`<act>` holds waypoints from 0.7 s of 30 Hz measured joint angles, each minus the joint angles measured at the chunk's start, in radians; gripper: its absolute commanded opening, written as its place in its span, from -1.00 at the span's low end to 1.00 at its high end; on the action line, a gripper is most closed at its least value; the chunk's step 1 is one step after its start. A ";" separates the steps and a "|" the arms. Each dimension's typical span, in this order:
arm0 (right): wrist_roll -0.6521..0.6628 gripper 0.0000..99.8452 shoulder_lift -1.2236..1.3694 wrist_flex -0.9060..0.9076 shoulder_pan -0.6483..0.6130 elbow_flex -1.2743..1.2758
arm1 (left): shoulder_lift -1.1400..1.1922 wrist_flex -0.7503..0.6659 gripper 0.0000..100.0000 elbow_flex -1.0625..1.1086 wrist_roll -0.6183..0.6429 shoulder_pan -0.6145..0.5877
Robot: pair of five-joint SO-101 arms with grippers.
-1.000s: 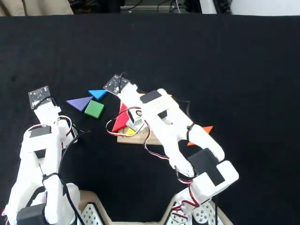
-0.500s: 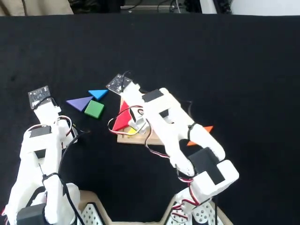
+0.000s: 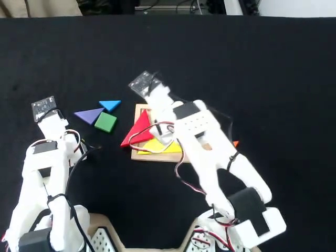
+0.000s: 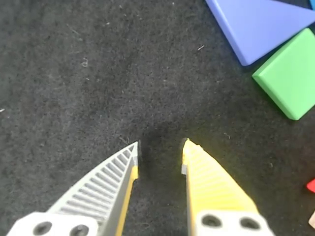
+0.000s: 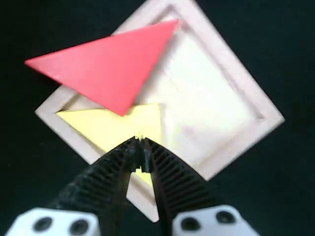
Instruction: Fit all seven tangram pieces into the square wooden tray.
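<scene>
- The left gripper (image 4: 160, 147) is held low over the black cloth (image 3: 252, 68), its jaws parted by a narrow gap with nothing between them.
- Near it, a purple triangle (image 3: 88, 114), a blue triangle (image 3: 109, 105) and a green square (image 3: 105, 122) are seen lying loose in a cluster, outside the tray and yet to be fitted.
- The square wooden tray (image 3: 144, 157) is set mid-table. A yellow triangle (image 5: 113, 125) is seated flat inside it, while a red triangle (image 5: 106, 69) is left askew, one tip jutting out past the rim.
- The right gripper (image 5: 140, 145) is poised over the yellow triangle, its jaws pressed together and nothing held.
- An orange piece (image 3: 235, 143) is glimpsed beyond the right arm (image 3: 210, 152), well apart from the cluster.
- The step in hand is judged to be seating the red triangle. It is best nudged inward by its overhanging tip with the jaws kept closed, until it drops flat beside the yellow piece. The push should be kept gentle, so that the tray is not shoved and the yellow triangle is not lifted.
</scene>
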 measured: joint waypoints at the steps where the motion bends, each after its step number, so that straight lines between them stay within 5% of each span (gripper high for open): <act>1: 0.000 -0.98 0.000 -0.003 0.002 0.000 | 0.000 0.000 -0.70 0.000 0.000 0.000; 21: 0.023 -0.98 0.222 0.015 0.005 -0.032 | 0.000 0.000 -0.70 0.000 0.000 0.000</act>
